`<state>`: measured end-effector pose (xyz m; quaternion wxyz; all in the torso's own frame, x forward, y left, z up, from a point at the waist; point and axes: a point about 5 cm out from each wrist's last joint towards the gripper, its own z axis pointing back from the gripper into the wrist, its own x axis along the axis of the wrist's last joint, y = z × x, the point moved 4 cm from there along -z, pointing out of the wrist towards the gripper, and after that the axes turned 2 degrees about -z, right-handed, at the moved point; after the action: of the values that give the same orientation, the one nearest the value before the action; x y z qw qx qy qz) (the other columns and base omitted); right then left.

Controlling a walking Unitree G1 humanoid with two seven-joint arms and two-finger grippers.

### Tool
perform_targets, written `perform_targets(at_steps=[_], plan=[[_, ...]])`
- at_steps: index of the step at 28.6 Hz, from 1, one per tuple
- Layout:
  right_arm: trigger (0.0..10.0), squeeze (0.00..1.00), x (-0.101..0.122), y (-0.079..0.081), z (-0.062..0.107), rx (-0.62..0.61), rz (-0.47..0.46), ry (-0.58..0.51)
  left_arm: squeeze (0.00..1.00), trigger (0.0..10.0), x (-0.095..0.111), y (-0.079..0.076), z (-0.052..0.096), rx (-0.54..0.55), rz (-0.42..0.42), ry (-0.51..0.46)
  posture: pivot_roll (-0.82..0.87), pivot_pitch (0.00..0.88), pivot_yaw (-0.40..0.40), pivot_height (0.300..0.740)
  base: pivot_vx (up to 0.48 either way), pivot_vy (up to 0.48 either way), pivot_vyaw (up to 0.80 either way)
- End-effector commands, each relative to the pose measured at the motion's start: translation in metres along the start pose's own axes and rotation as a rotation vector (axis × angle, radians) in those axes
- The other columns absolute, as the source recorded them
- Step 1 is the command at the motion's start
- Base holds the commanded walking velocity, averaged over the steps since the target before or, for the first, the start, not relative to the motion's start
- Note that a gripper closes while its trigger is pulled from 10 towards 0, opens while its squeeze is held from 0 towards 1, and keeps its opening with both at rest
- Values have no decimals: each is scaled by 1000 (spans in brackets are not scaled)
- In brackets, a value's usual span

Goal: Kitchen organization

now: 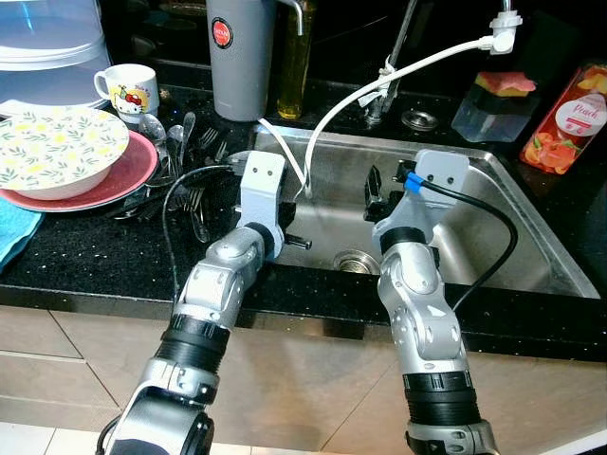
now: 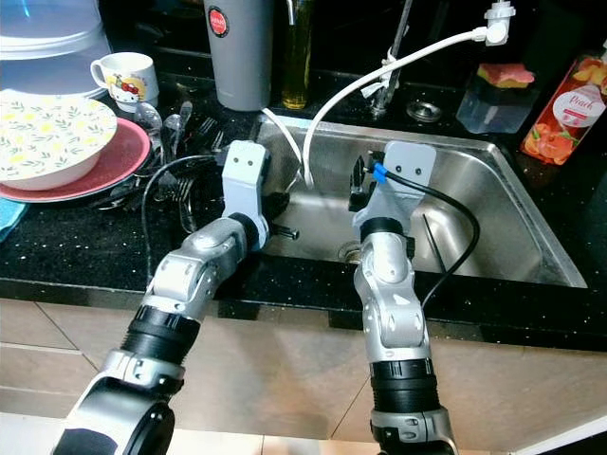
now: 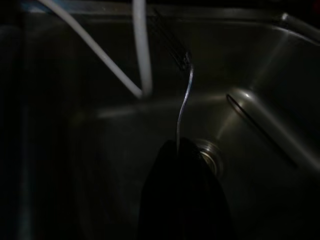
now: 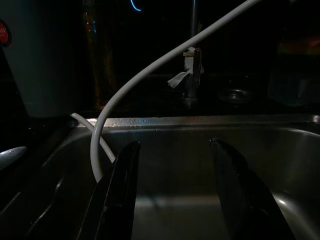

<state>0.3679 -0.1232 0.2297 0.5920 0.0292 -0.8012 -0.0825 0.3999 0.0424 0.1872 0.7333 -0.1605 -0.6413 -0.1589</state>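
Item: fork, centre frame over sink, pinched in closed left gripper. R gripper wide open, empty. Risk: thin handle (slippery?) slips, drops near drain.

The sink was set in the worktop, with its drain near the front wall and a hose hanging into its back left corner. Left of the sink lay a heap of cutlery, and farther left a bowl sat on a plate, with a mug behind them. Along the worktop's back edge stood a tumbler and an oil bottle, and a juice carton stood by the sink's back right corner.
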Motion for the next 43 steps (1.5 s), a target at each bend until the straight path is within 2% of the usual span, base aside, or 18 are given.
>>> perform_targets(at_steps=[1, 3, 6, 7, 8, 9, 13, 16, 18, 19, 20, 21, 24, 27, 31, 37, 41, 43], plan=[[10000, 0, -1, -8, -1, -32, 8, 25, 27, 10000, 9, 1, -5, -5, -18, -3, 198, 37, -71, 740, 0, 0, 0], [10000, 0, -2, -10, -2, -39, 7, 33, 35, 10000, 14, 5, -6, 5, -30, -14, 198, 38, -71, 740, 0, 0, 0], [10000, 0, -2, -13, -3, -41, 13, 39, 325, 10000, 28, 12, -6, 29, -76, -45, 196, 40, -72, 740, 0, 0, 0], [10000, 0, -2, -13, -4, -41, 14, 41, 718, 10000, 31, 13, -6, 41, -90, -60, 196, 42, -73, 740, 0, 0, 0], [10000, 0, -2, -13, -3, -41, 14, 42, 718, 10000, 34, 14, -6, 45, -103, -72, 196, 42, -73, 740, 0, 0, 0], [10000, 0, -2, -13, -3, -41, 14, 43, 1000, 10000, 37, 13, -5, 44, -105, -89, 198, 43, -76, 740, 0, 0, 0], [10000, 0, -3, -13, -3, -39, 12, 46, 1000, 10000, 44, 10, -2, 29, -85, -142, 197, 46, -76, 740, 0, 0, 0], [10000, 0, -2, -12, -3, -37, 5, 45, 1000, 10000, 64, 9, 4, 32, -57, -277, 198, 45, -78, 740, 0, 0, 0], [10000, 0, -2, -12, -3, -37, 4, 43, 1000, 10000, 73, 11, 9, 68, -80, -338, 198, 46, -77, 740, 0, 0, 0], [10000, 0, -1, -11, -2, -35, 0, 38, 1000, 10000, 79, 14, 13, 115, -141, -375, 201, 47, -78, 740, 0, 0, 0], [10000, 0, 0, -10, -2, -31, -4, 33, 114, 10000, 77, 15, 15, 159, -199, -374, 201, 52, -77, 740, 0, 0, 0], [10000, 0, 0, -7, -1, -25, -11, 28, 0, 10000, 65, 18, 15, 210, -268, -314, 204, 49, -78, 740, 0, 0, 0], [10000, 0, 0, -5, 0, -18, -17, 29, 0, 10000, 42, 23, 15, 241, -337, -177, 203, 56, -77, 740, 0, 0, 0], [10000, 0, 0, -4, 0, -16, -18, 31, 0, 10000, 36, 30, 18, 277, -393, -134, 211, 55, -80, 740, 0, 0, 0], [10000, 0, -1, -5, 1, -17, -18, 33, 0, 10000, 41, 34, 23, 299, -489, -154, 215, 56, -77, 740, 0, 0, 0], [10000, 0, -2, -6, 1, -19, -18, 32, 0, 10000, 46, 40, 38, 356, -794, -168, 218, 58, -72, 740, 0, 0, 0], [10000, 0, -2, -6, 2, -21, -18, 32, 0, 10000, 44, 44, 43, 371, -828, -146, 223, 59, -72, 740, 0, 0, 0], [10000, 0, -4, -7, 3, -21, -18, 38, 0, 10000, 43, 52, 53, 405, -901, -122, 230, 57, -73, 740, 0, 0, 0]])
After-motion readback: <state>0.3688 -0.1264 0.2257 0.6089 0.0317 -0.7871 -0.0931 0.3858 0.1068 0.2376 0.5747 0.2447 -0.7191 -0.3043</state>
